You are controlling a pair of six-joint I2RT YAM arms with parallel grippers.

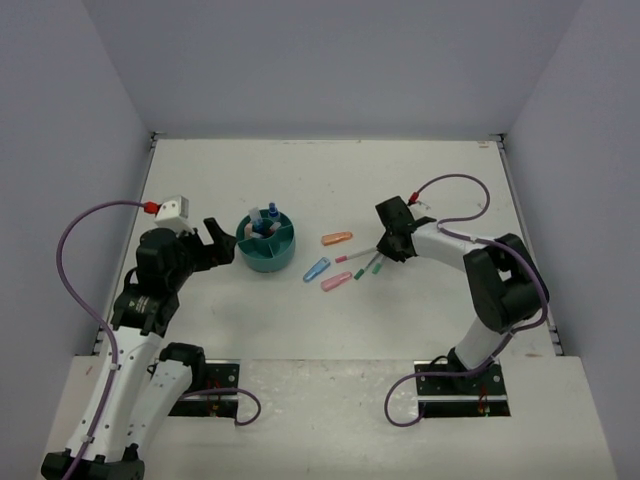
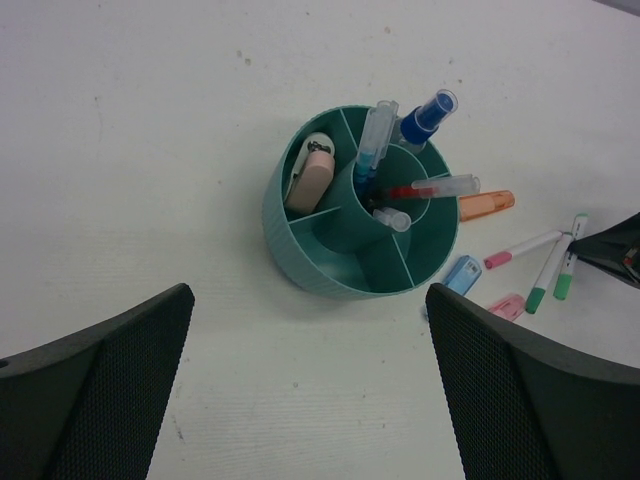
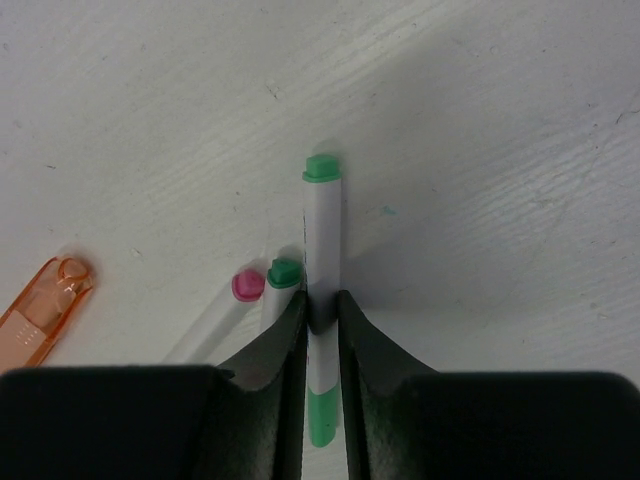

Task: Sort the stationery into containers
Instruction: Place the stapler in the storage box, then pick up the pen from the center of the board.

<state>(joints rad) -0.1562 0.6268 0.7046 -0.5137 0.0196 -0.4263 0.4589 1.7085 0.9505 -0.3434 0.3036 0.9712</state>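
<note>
Pick step: our right gripper (image 3: 322, 312) pinches a green-capped pen (image 3: 322, 215) right of the teal organizer (image 2: 300, 250). The left gripper (image 1: 218, 243) gapes empty beside it. Next we likely lift toward a compartment.

In the overhead view the items (image 1: 265, 226) standing in the teal organizer (image 1: 262, 258) are too small to tell apart; from the left wrist their lower ends are hidden inside its cups. Right of the organizer, the right gripper (image 2: 597, 248) is cut by the frame edge. Its fingers (image 3: 272, 352) hide part of the green-capped pen (image 3: 322, 215), and from the right wrist the orange marker (image 3: 40, 316) runs off the picture's edge.
</note>
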